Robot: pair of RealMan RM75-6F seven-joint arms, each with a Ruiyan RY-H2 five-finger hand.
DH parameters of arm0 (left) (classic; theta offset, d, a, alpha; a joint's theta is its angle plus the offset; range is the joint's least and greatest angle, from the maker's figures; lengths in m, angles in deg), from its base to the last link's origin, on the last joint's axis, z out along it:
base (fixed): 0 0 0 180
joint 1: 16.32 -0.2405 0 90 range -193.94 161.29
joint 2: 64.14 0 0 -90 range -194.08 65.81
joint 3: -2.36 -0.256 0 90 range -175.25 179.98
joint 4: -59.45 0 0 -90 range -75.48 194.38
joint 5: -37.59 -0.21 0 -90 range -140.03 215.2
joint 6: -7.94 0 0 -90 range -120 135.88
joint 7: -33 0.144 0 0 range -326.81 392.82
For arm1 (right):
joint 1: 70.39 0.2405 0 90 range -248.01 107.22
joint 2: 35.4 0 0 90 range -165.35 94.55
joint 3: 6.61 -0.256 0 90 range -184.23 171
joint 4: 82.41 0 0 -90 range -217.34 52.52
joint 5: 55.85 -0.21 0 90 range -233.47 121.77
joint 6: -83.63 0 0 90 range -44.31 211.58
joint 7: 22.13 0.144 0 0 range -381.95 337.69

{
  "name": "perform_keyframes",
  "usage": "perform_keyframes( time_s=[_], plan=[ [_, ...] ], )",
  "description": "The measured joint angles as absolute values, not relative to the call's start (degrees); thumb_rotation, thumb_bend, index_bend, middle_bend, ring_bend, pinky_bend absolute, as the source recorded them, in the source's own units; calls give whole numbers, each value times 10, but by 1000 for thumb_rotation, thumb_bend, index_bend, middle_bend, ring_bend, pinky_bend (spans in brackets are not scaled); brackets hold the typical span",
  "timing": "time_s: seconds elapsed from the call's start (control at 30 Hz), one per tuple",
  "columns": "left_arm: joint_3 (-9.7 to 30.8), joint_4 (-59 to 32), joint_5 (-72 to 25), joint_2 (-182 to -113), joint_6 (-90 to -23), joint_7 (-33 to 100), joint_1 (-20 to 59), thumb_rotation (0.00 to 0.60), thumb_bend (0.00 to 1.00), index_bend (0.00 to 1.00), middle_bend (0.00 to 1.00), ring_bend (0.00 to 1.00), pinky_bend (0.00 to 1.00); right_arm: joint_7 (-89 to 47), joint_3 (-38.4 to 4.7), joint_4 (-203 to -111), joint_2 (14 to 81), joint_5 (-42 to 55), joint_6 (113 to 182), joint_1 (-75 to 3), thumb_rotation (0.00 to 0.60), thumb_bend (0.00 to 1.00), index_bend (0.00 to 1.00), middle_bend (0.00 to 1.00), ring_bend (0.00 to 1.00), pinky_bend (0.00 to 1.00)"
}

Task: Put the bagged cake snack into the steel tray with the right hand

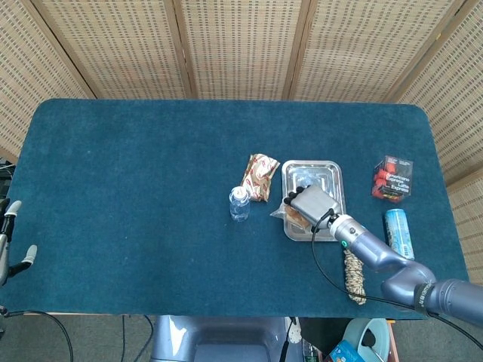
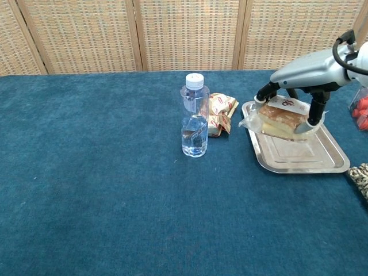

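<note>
My right hand (image 2: pixel 305 73) (image 1: pixel 312 201) grips the bagged cake snack (image 2: pixel 278 119) (image 1: pixel 290 216), a clear bag with yellow-brown cake inside. Hand and bag hang over the near-left part of the steel tray (image 2: pixel 299 154) (image 1: pixel 327 177); in the chest view the bag seems well above the tray floor. Fingers (image 2: pixel 314 109) wrap both ends of the bag. My left hand (image 1: pixel 10 234) shows only at the far left edge of the head view, off the table, holding nothing, fingers apart.
A water bottle (image 2: pixel 195 115) (image 1: pixel 239 204) stands left of the tray, with a red-and-cream snack pack (image 2: pixel 219 113) (image 1: pixel 260 176) behind it. Right of the tray are a red box (image 1: pixel 393 179) and a teal can (image 1: pixel 398 234). A braided rope (image 1: pixel 352 270) lies near the front edge.
</note>
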State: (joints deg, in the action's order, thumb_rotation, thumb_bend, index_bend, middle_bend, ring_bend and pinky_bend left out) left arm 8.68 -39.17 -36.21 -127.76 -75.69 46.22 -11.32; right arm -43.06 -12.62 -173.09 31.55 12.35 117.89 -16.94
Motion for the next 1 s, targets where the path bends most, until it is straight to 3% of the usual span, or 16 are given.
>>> perform_keyframes(
  time_s=[0.83,1.0],
  plan=[
    [98,-417,-323,-1273,-762,495,-111,584,368,0,0,0,0,-222,-128,-1589,341,257,1131,-128,600,302,413,475,333,412],
    [98,-424,-319,-1273,-760,505,-108,584,368,0,0,0,0,-181,-114,-1573,331,287,1136,-128,600,302,413,372,317,408]
  ],
)
